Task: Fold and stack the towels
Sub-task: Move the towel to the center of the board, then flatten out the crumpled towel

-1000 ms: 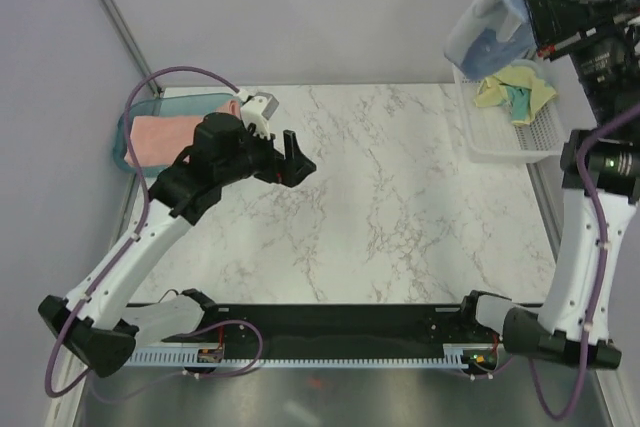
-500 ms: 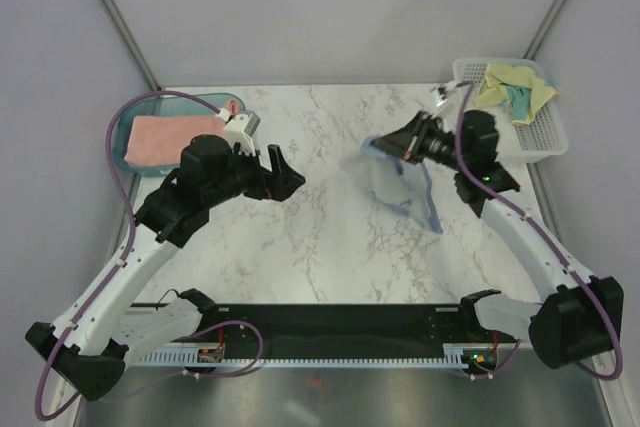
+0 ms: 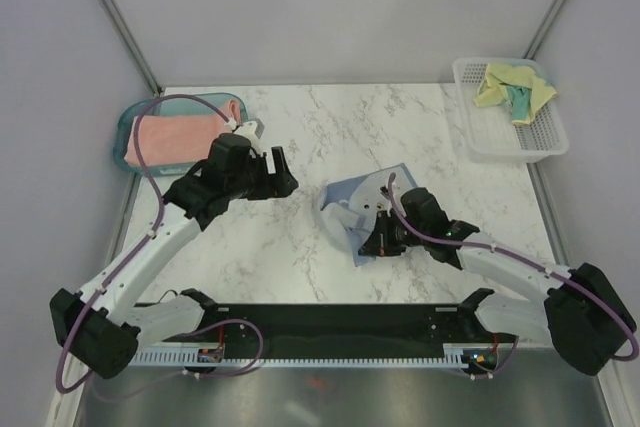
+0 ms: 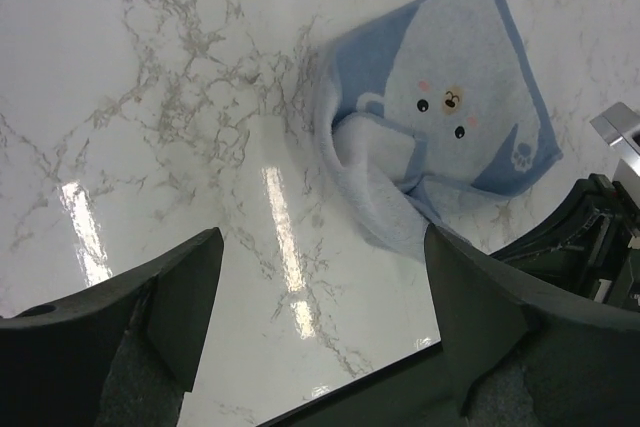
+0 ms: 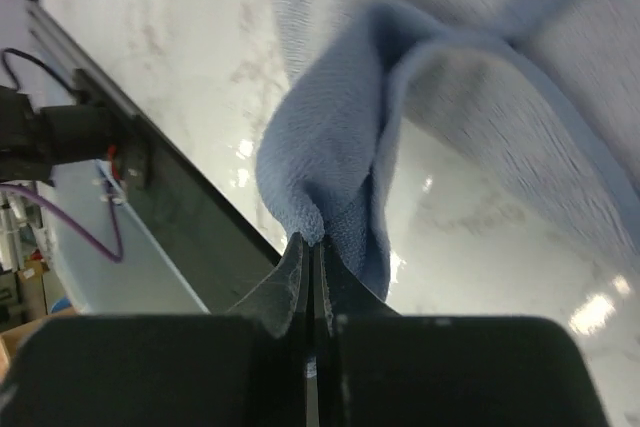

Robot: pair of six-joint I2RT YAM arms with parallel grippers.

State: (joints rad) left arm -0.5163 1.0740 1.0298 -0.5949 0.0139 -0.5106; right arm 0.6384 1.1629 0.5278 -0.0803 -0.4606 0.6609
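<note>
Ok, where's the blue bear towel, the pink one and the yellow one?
blue towel (image 4: 447, 99): left wrist view, bear's face.
pink towel (image 3: 165, 137): top external view, its middle.
yellow towel (image 3: 494, 84): top external view, right part.

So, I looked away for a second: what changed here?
The right pincer, shut on the blue towel, swung it down from above the basket onto the middle of the table. The left pincer shifted only slightly, open. The pink towel in the tray and the yellow towel in the basket stayed put.

left arm (image 3: 140, 257) and right arm (image 3: 510, 265) have white shells, black joints, purple cables (image 3: 185, 97), perhaps orange base lights.
</note>
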